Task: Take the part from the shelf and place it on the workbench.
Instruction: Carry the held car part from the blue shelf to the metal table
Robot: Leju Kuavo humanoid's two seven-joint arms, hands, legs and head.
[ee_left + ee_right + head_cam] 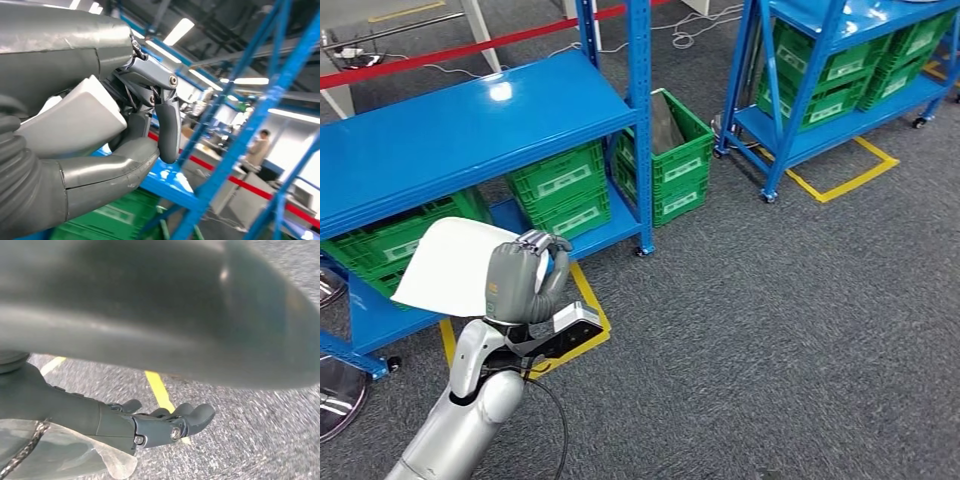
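Note:
A flat white part (450, 264) is gripped by my left hand (522, 282), raised in front of the blue shelf (463, 125) at the left of the head view. In the left wrist view the thumb and fingers (168, 125) close around the white part (77, 117), whose far end is hidden behind the hand. My right hand (166, 424) hangs over the grey carpet with its fingers stretched out and nothing in them.
Green crates (561, 188) sit on the shelf's lower level, and a stack of two more (669, 158) stands beside its post. A second blue shelf (841, 70) with green crates stands at the back right. Yellow tape (852, 180) marks the carpet. A person (260, 145) stands far off.

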